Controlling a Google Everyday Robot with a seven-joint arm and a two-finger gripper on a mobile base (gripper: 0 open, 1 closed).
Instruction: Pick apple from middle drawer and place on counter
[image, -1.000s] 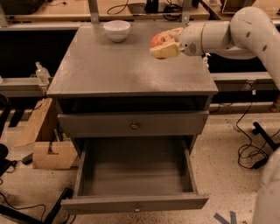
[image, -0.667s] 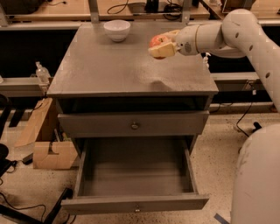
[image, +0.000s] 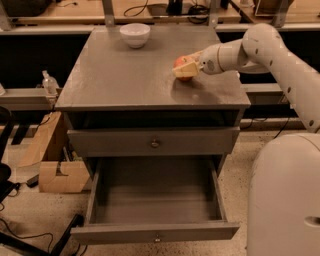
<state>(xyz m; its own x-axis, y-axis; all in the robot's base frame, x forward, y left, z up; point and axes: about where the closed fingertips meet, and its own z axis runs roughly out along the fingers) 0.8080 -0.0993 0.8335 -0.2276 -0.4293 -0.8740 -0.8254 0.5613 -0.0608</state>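
Observation:
The red apple (image: 179, 62) with a yellowish patch sits low over the right part of the grey counter (image: 125, 75), at or just above its surface. My gripper (image: 185, 69) reaches in from the right, and its beige fingers (image: 187, 71) are closed around the apple. The middle drawer (image: 155, 233) stands pulled out at the bottom of the cabinet. It is empty, with a small knob on its front panel.
A white bowl (image: 135, 34) stands at the back of the counter. A closed drawer front (image: 100, 142) with a brass knob lies above the open drawer. Cardboard boxes (image: 57, 175) and cables lie on the floor at the left. My white base (image: 282, 200) is at the lower right.
My gripper has moved down and slightly left with the apple, from above the counter's right side to close to its surface.

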